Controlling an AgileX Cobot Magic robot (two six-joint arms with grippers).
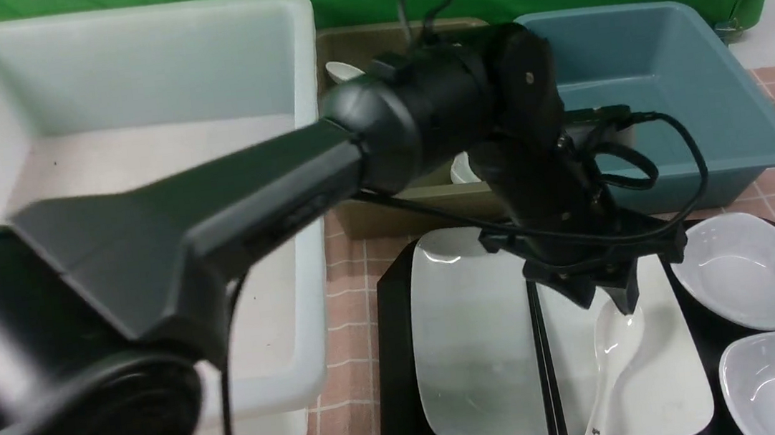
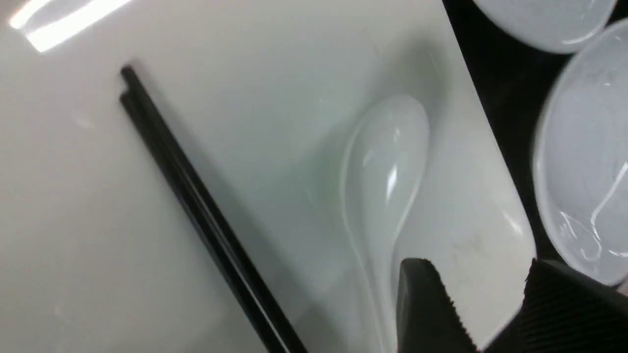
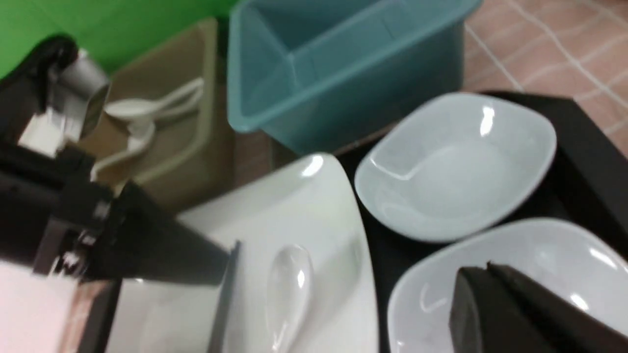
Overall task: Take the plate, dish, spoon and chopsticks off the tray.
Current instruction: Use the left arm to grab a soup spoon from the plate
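Our left gripper hangs with its jaws apart and empty, tips just over the bowl of the spoon. The spoon lies on the plate beside the 2 chopsticks, all on the tray. We judge the spoon light, stiff, glazed and slippery, and breakable if dropped; the narrow neck behind the bowl looks the surest hold. The left arm reaches across from the near left, wrist bent steeply down. Our right gripper has its jaws together, holding nothing, short of the small dishes
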